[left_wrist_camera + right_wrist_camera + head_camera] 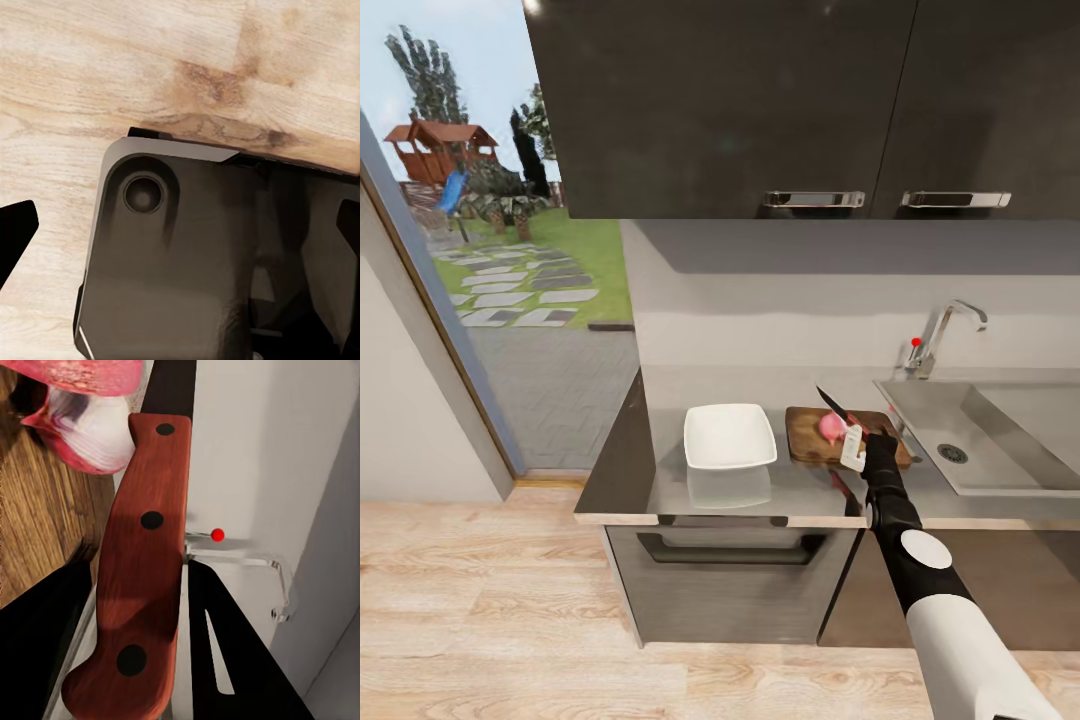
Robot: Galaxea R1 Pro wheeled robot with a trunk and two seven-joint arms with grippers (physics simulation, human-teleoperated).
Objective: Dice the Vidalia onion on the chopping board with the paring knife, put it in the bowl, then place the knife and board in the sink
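The onion [831, 427], pink-skinned with a pale cut face, lies on the chopping board [807, 440], which sits on the grey tabletop [660, 470] between the bowl [728, 436] and the sink [1000, 440]; the paring knife [838, 408] stands tilted over the onion, its dark blade pointing up and away towards the wall; in the right wrist view its red handle [139, 585] with three dark rivets runs between the two black fingers [225, 660], so the right gripper [865, 445] has its jaws closed on the handle; the white bowl is empty; the chrome tap [945, 335] with its red knob rises behind the basin; the left wrist view looks down on wooden floor [112, 75] and a dark part of the robot; how the left jaws stand I cannot tell.
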